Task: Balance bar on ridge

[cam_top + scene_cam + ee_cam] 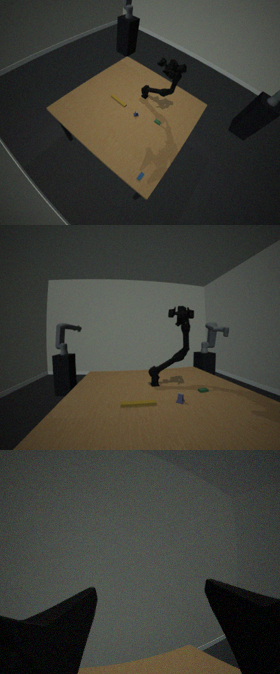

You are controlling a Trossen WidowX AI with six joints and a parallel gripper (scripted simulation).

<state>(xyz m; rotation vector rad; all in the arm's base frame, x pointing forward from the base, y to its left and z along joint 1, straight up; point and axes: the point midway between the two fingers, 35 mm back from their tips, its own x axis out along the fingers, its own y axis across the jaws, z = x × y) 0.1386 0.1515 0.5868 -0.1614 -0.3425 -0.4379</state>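
The yellow bar (118, 100) (139, 404) lies flat on the wooden table (94, 126) (104, 427). The small blue-purple ridge (135, 114) (180, 399) stands on the table a short way from one end of the bar, and the two are apart. My gripper (172, 64) (181, 311) (151, 590) is open and empty, raised high above the table and far from both bar and ridge. The wrist view shows its two fingers wide apart, with wall behind them and a strip of table below; bar and ridge are not in that view.
A green block (157, 121) (203, 390) lies on the table near the ridge. A flat blue piece (140, 176) lies near the table's front corner in the top view. Two grey arms on black pedestals (127, 36) (64, 375) stand off the table.
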